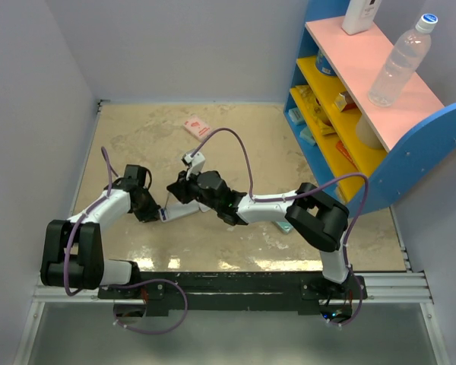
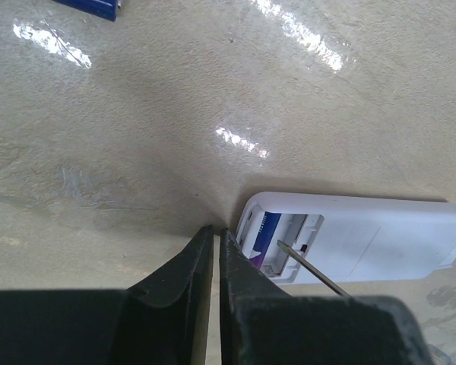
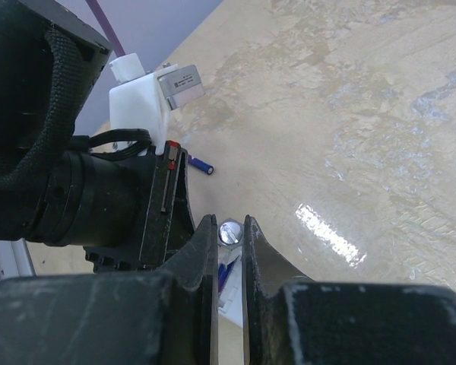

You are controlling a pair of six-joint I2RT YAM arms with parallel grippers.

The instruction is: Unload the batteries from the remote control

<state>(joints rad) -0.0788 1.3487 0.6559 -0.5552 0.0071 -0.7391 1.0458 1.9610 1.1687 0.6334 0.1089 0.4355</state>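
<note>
Arms bent inward, left hand narrowed to a slit beside remote control, right hand pinched closed

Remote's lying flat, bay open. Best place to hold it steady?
Likely the remote control across its narrow width, on the closed half away from the open battery bay, coming from above. It lies flat, so only its long edges give opposing faces, and that keeps the bay clear.

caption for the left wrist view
Closed left hand beside the white remote control, its battery bay open with a battery inside.
</note>
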